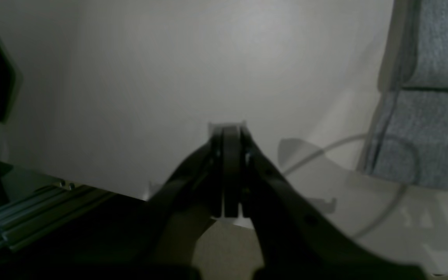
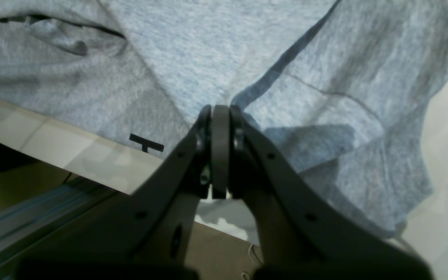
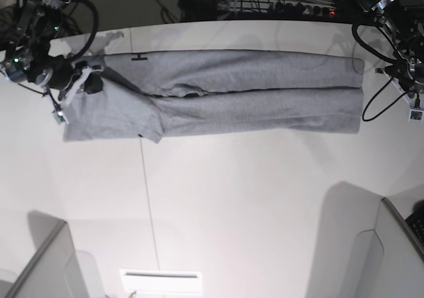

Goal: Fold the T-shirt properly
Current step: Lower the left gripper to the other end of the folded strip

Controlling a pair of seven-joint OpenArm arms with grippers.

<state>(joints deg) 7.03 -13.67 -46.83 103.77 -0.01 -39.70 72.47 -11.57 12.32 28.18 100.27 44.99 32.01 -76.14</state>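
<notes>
White bench (image 3: 218, 212) takes up most of what we see, and across its far half the T-shirt (image 3: 252, 99) lies as a long heather-grey band, folded lengthwise, with a dark seam line running along its middle. One short sleeve (image 3: 109, 119) spreads out at the end nearest our right arm, and a small black mark (image 3: 139, 57) sits by the far edge there. We see no containers holding anything. Our right claw (image 2: 220, 111) is pressed closed, its tip right at the cloth where two layers meet; we cannot tell whether cloth is pinched. Our left claw (image 1: 228, 130) is closed too, hanging over bare bench, with the shirt's other end just beside it.
</notes>
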